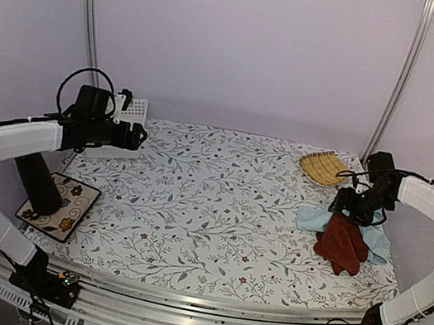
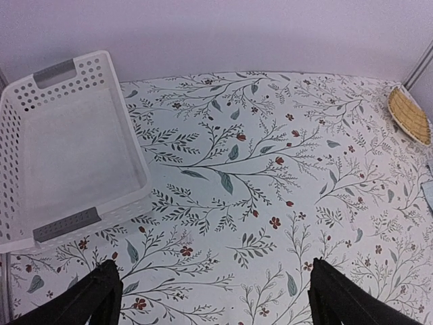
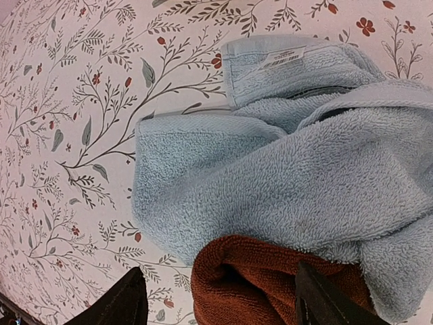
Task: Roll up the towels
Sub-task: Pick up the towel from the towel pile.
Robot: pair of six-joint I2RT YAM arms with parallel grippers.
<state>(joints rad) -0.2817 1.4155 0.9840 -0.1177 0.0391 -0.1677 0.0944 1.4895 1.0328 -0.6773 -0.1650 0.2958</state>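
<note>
Right gripper (image 3: 220,288), jaws apart, is hovering over the rust-red towel (image 3: 264,277) heaped on the light blue towel (image 3: 291,176), likely to separate them; left gripper (image 2: 213,291) is idling, jaws apart.

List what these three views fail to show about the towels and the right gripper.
- Light blue towel, top view: partly under the rust-red towel and the right gripper; outline unclear.
- Rust-red towel, right wrist view: cut off by the bottom edge.
- Right gripper fingertips, top view: hidden by the wrist; contact with the towels cannot be told.
- Towel label, right wrist view: print too small to read.
</note>
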